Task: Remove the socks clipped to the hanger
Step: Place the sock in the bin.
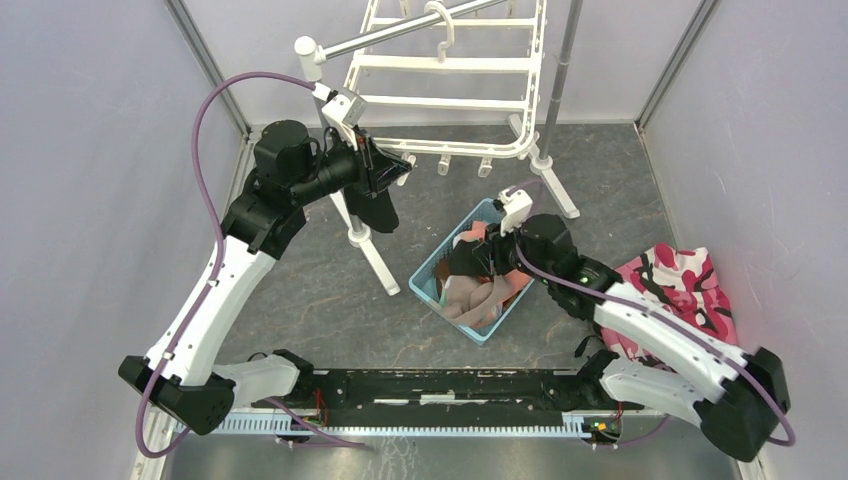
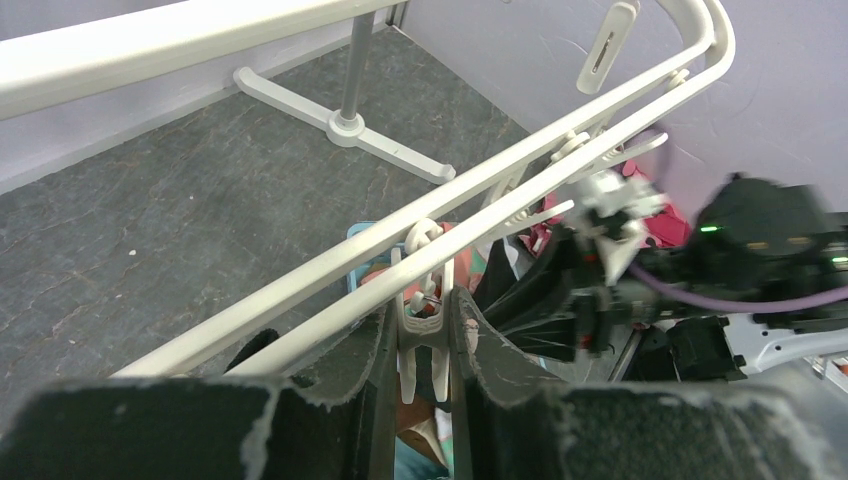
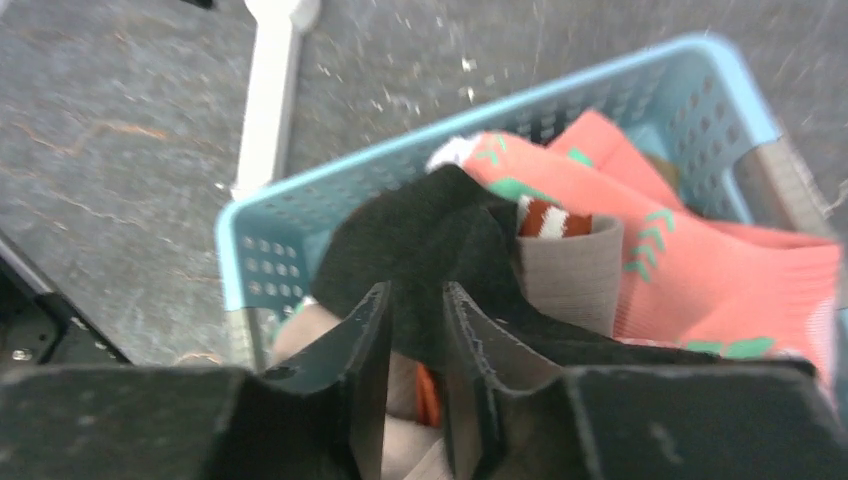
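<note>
Squeezing a clip (image 2: 428, 250) on the hanger (image 1: 440, 100), your left gripper (image 2: 422, 318) is clamped on it, and a dark sock (image 1: 377, 208) hangs below. Your right gripper (image 3: 415, 300) hovers over the socks (image 3: 430, 230) in the basket (image 3: 300, 215); can't tell its grip. Next you need to pick up the next sock from the basket.

Pale lilac walls (image 1: 90, 150), dark grey mottled floor (image 1: 310, 300).

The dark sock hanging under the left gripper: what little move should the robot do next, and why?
Probably the right gripper should stay at the basket and pick up the next sock. The left gripper is closed on the white clip of the hanger with that sock dangling below, so the clip holds the sock itself, and the right gripper sits low over the basket.
</note>
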